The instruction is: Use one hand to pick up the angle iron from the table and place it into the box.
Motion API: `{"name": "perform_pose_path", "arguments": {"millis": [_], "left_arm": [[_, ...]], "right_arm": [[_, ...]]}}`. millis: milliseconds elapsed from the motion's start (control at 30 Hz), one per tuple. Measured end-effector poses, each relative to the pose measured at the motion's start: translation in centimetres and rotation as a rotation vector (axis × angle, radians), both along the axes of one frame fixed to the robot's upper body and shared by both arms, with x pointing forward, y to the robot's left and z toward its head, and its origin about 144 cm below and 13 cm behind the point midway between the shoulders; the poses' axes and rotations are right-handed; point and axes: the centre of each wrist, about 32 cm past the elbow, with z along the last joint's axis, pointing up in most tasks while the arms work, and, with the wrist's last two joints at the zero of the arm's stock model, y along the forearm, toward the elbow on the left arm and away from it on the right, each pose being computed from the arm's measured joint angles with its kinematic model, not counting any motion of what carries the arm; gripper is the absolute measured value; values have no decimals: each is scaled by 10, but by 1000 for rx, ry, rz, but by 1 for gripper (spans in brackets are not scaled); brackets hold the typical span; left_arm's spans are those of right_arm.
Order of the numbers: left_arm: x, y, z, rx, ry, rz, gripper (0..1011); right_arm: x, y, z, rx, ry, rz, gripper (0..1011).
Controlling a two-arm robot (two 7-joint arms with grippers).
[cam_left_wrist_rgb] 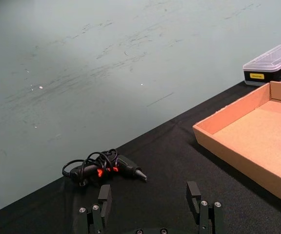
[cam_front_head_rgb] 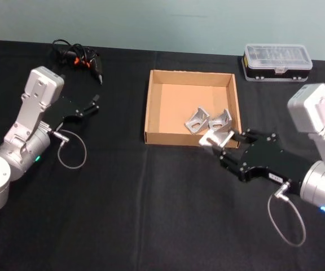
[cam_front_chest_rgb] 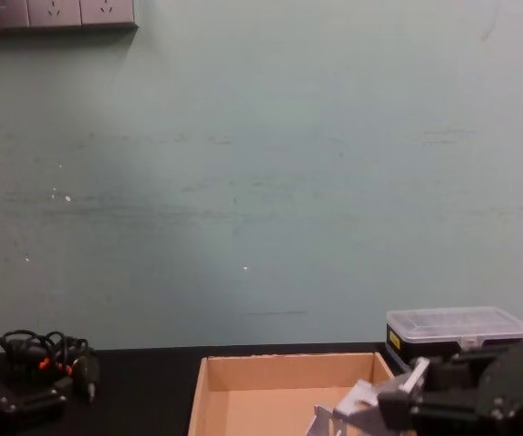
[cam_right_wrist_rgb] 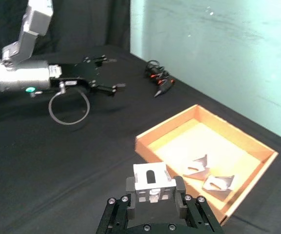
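Angle iron (cam_front_head_rgb: pixel 216 137) clamped in right gripper (cam_front_head_rgb: pixel 222 140) at box's (cam_front_head_rgb: pixel 151 101) five-o'clock corner; early release risks catching the wall.

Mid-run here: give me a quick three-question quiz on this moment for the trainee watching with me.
1. True or false: the right gripper is shut on an angle iron.
2. How many angle irons already lie in the box?
3. The left gripper is: A) over the box, B) open over the table near the cable bundle, C) holding the plastic case.

Key: 1 true; 2 two; 3 B.
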Motion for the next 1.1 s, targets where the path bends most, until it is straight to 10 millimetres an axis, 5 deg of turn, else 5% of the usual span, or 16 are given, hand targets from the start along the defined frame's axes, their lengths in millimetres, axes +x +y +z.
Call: {"name": "perform_pose_path", "arguments": {"millis": [633, 1100], "left_arm": [[0, 0, 0, 0, 0, 0, 1011], [0, 0, 0, 0, 0, 0, 1011]], "right_arm": [[7, -3, 4, 24, -20, -50, 456], [63, 29, -2, -12, 10, -81, 457]]}}
